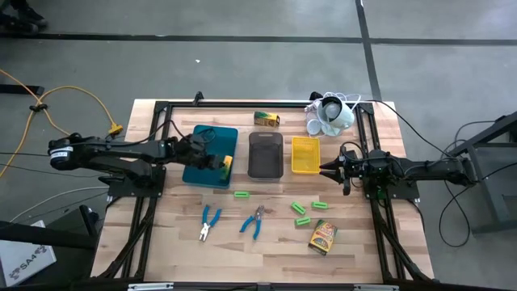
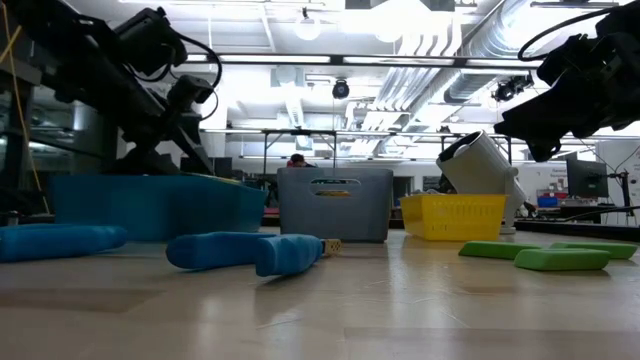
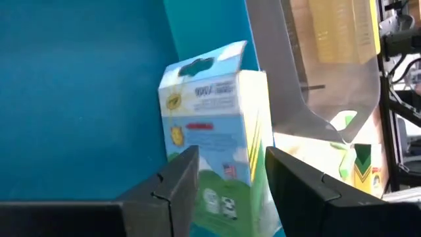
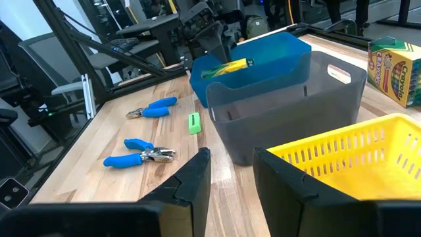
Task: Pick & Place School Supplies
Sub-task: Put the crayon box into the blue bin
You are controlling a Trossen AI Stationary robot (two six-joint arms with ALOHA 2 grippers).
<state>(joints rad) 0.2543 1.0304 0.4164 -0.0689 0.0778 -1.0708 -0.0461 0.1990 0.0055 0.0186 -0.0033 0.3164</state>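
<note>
Printed box point(image 3: 217, 125) lying in teal tray point(image 3: 79, 99), long axis horizontal

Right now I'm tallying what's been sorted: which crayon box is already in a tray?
The crayon box lying in the teal tray, between the left gripper's open fingers. The other two boxes lie on the bare table.

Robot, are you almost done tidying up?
Not yet. One box lies in the teal tray, between the left gripper jaws, which look open around it. The right gripper waits by the yellow tray. Left on the table: two boxes, two pliers, green sticks.
</note>
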